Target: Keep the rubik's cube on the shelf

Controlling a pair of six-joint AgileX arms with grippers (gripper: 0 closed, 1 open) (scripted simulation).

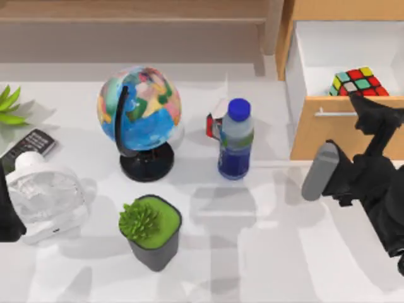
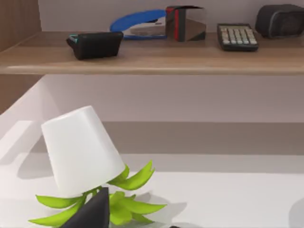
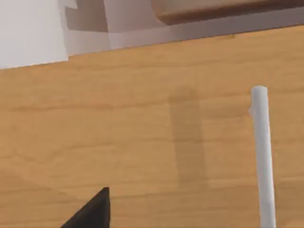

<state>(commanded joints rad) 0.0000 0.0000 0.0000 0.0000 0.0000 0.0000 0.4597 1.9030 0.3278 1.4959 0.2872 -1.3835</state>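
Multicolour rubik's cube (image 1: pixel 358 82) in drawer (image 1: pixel 344 129)

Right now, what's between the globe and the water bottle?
In the top view, bare white table separates the globe from the water bottle; a small red-and-white box peeks out beside the bottle.

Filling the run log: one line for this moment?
rubik's cube: in open drawer | shelf: no cube | right gripper: by drawer handle | left arm: parked

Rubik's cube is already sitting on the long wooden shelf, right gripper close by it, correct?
Not on the shelf. The top view shows the small rubik's cube of coloured tiles lying inside the open light-wood drawer with the metal handle, at the table's right. The right gripper is indeed close by it.
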